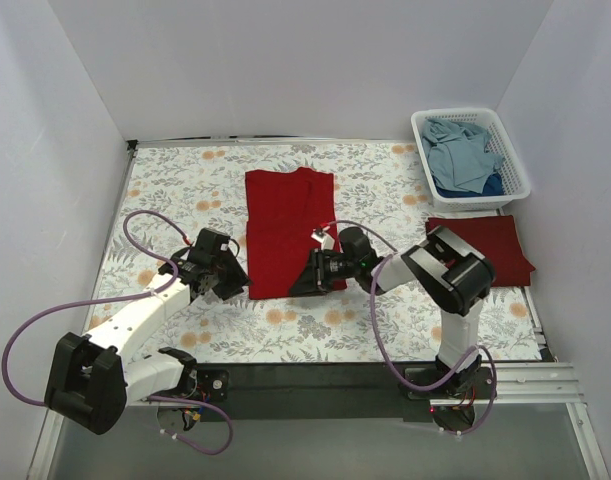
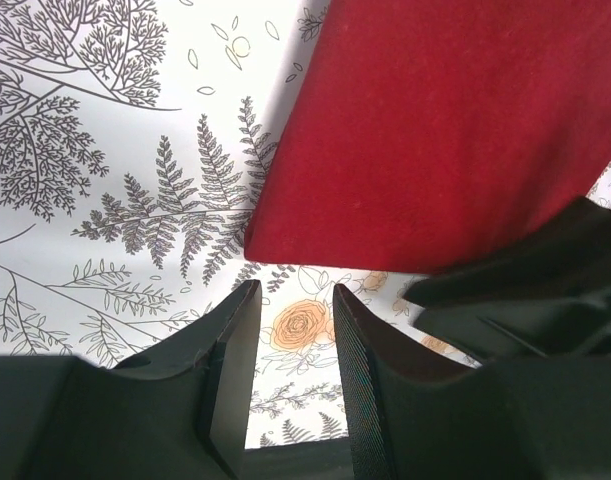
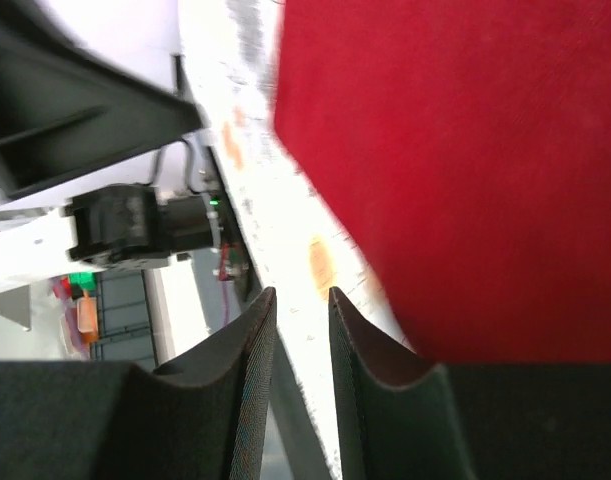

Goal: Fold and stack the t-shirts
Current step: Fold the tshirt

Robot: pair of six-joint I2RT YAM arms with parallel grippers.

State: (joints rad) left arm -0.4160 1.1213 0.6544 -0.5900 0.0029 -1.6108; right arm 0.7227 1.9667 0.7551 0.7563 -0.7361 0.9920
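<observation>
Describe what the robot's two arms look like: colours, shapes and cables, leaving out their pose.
Both the left arm and the right arm have white links joined by chunky black joint housings. A thin purple cable loops loosely along each. The fingers are black, tapering, with finely ribbed inner faces.

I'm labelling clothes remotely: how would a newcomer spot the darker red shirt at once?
Find the white plastic lattice basket at the flowered table's far right corner. Just on its near side, along the right edge, lies the folded dark maroon t-shirt. Unlike the bright red t-shirt mid-table, it is darker and lies off to the side.
</observation>
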